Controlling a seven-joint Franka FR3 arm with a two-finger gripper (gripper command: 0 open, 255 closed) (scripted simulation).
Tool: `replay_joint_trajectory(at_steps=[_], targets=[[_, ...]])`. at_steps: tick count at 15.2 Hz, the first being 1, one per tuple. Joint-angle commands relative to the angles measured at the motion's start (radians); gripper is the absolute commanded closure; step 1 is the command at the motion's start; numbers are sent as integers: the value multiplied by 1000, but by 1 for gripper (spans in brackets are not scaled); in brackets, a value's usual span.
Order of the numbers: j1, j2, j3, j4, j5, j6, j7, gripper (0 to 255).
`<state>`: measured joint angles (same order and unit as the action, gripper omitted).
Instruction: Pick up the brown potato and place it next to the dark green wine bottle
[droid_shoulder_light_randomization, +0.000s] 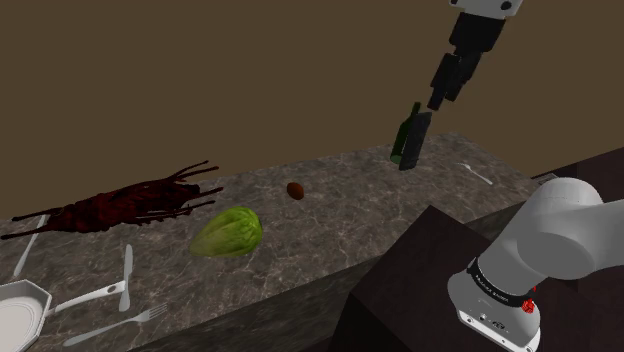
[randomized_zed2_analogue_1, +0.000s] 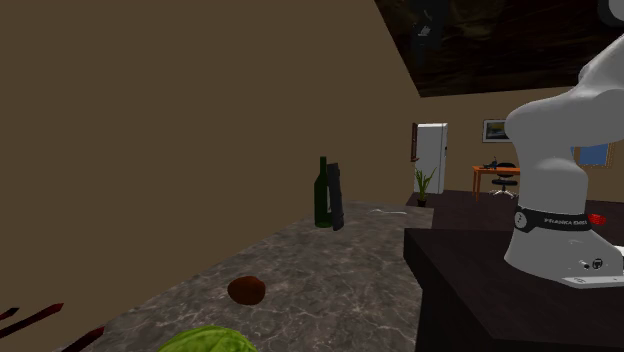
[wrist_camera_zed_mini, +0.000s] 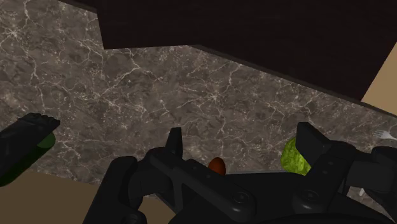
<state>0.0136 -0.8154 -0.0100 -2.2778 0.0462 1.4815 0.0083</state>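
Brown potato (droid_shoulder_light_randomization: 295, 189) lay on the tabletop (droid_shoulder_light_randomization: 340, 235), and the end effector (droid_shoulder_light_randomization: 437, 100) hung open above it.
The tabletop was dark stone with pale veins and ran along a plain tan wall (droid_shoulder_light_randomization: 200, 70). The potato lay between the green lettuce (droid_shoulder_light_randomization: 228, 232) and the dark green bottle, touching neither, well apart from the end effector. The black fingers stood apart and held nothing. A white pan (droid_shoulder_light_randomization: 15, 310) sat at the shoulder view's lower left, with cutlery (droid_shoulder_light_randomization: 125, 280) beside it.
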Motion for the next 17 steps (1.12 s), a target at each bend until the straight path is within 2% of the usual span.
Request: replay_joint_trajectory(at_steps=[1,9,17], targets=[[0,0,0,0,0,0,0,0],[7,141,27,-136,-4,292,0,0],[9,371,52,-179,-17,581,8,0]])
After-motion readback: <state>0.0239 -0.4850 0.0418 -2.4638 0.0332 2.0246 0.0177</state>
